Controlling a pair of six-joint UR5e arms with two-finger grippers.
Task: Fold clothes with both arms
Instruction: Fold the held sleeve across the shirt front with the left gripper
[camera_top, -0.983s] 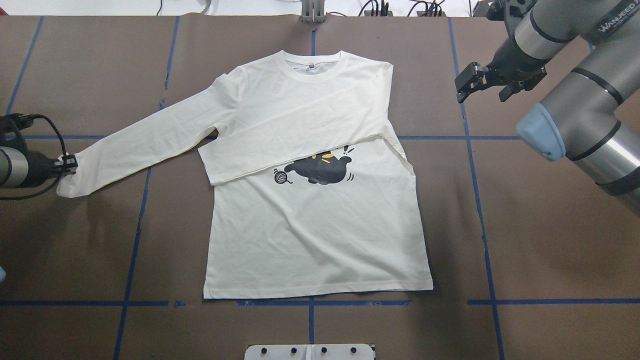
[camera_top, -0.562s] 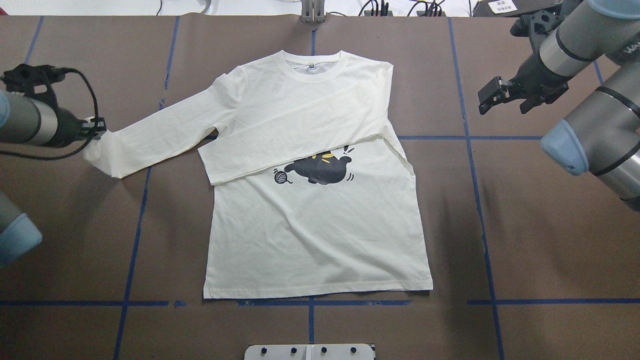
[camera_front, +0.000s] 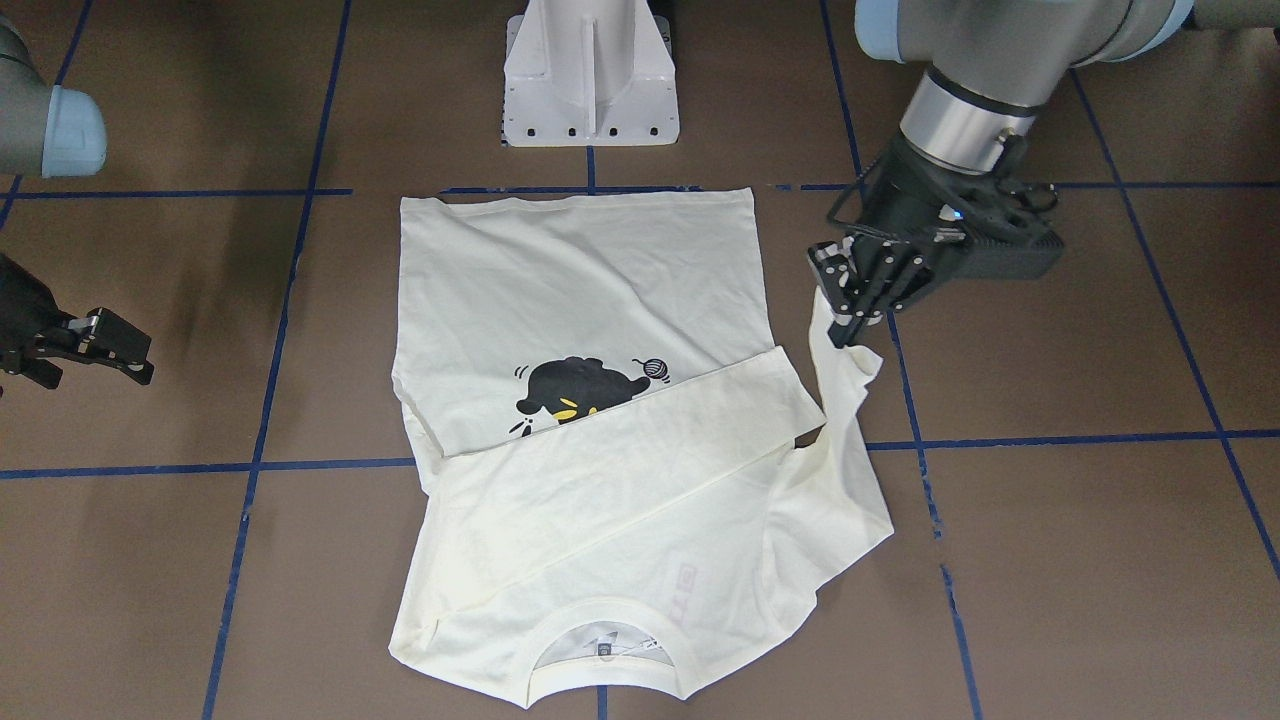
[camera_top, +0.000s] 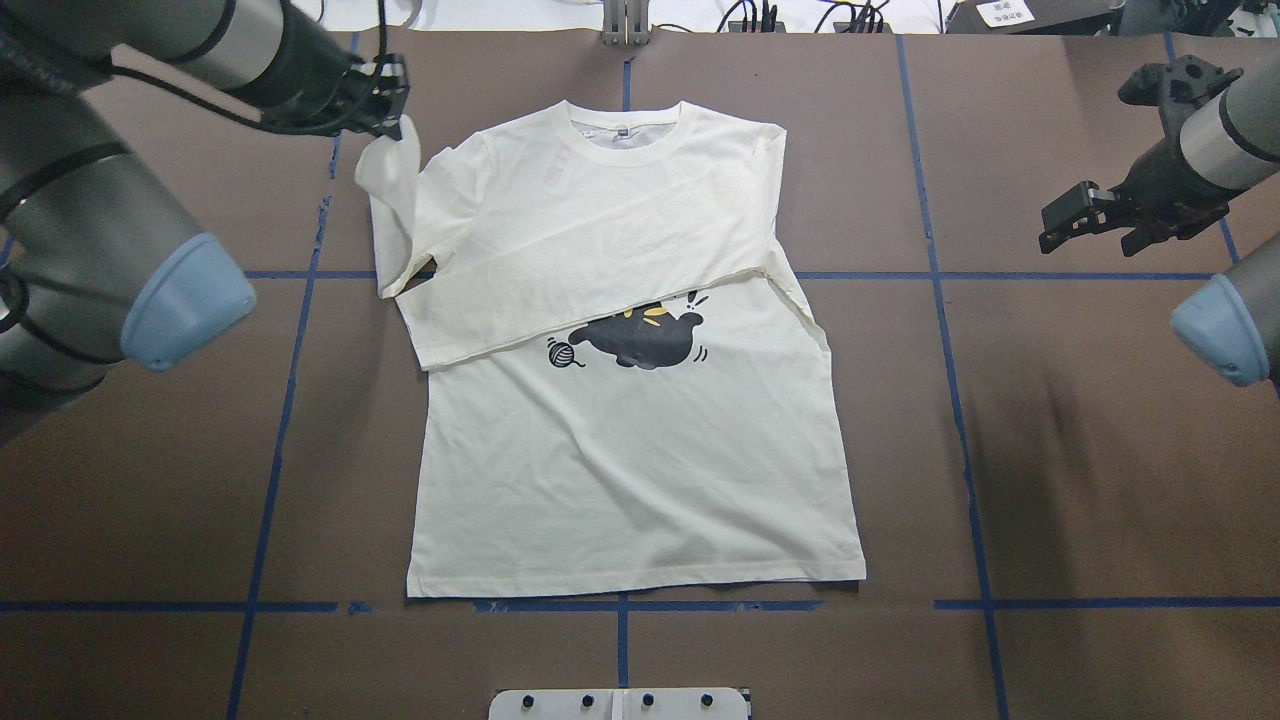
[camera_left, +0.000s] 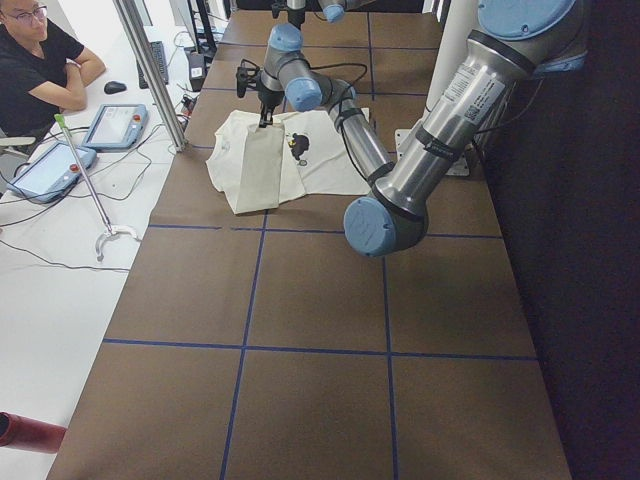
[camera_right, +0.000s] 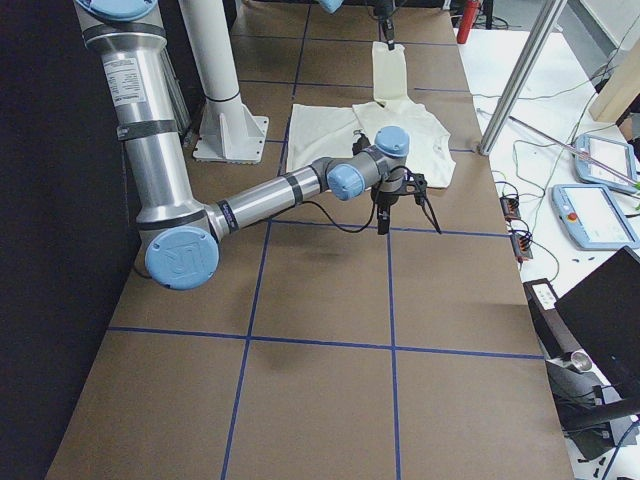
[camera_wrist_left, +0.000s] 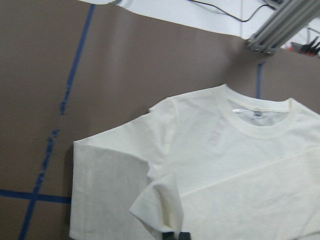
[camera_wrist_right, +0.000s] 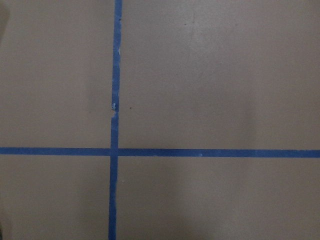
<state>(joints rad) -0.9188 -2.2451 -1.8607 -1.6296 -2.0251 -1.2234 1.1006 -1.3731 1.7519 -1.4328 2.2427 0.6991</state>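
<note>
The brown paper-covered table (camera_top: 1050, 480) carries the cream long-sleeved shirt (camera_top: 630, 470) lying flat with its print up, its body just beside the left gripper (camera_front: 845, 325) and well apart from the right gripper (camera_front: 145, 360). One sleeve (camera_top: 600, 270) lies folded across the chest, covering the top of the black cat print (camera_top: 640, 338). The other sleeve (camera_top: 392, 195) hangs lifted from the left gripper, clamped on its cuff, and the right gripper hovers with jaws apart, holding nothing.

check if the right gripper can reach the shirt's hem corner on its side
Probably yes: the right gripper hangs open and empty over bare table beside the shirt, and nothing lies between it and that hem corner.
</note>
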